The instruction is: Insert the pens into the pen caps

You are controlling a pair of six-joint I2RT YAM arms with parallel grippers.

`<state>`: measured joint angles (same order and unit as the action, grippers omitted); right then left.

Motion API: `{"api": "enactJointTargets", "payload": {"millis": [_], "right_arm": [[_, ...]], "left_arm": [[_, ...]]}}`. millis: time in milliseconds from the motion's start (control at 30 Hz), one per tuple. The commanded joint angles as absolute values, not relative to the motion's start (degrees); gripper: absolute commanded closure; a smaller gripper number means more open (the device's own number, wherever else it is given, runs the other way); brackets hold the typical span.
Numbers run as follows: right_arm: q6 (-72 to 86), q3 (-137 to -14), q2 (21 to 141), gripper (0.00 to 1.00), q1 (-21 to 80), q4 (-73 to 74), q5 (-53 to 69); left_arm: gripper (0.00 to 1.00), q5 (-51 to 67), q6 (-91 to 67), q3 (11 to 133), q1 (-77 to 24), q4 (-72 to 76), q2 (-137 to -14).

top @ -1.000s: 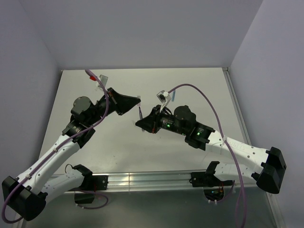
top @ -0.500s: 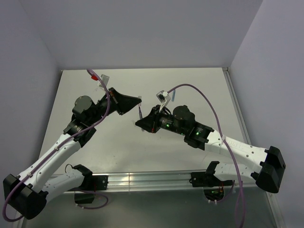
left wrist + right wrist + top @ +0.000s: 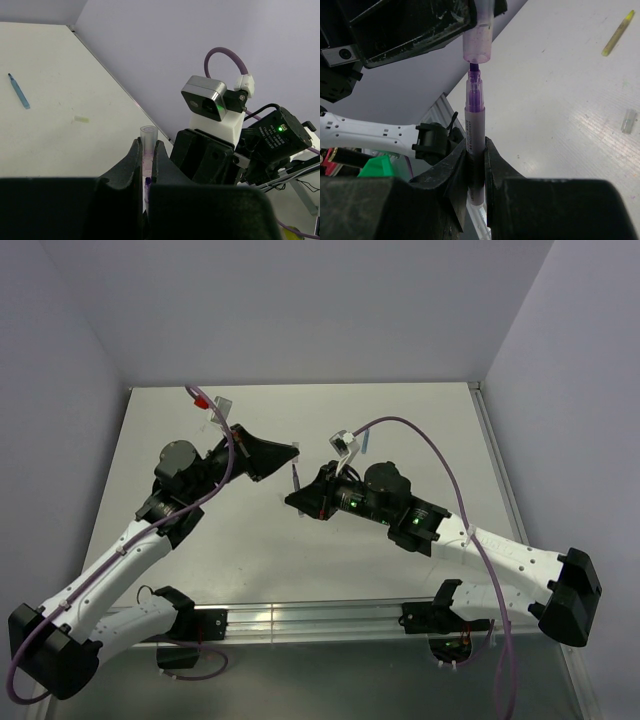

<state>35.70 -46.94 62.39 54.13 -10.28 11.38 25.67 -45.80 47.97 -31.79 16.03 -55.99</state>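
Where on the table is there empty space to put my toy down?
The table is bare along the back wall, past the blue pen, and in the near strip between the two arms' bases. The middle is crowded: there the left gripper holds a cap right over the purple pen, which is in the right gripper.

A purple pen (image 3: 475, 117), translucent lilac cap (image 3: 478, 40), blue pen (image 3: 18, 91), yellow pen (image 3: 618, 26).
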Motion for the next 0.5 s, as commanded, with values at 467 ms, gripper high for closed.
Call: {"api": "enactJointTargets", "payload": {"millis": [467], "right_arm": [[35.07, -49.75, 59.77, 1.0, 54.32, -11.87, 7.47]], "left_arm": [[1.0, 27.33, -46.49, 47.55, -31.55, 19.16, -56.51]]}}
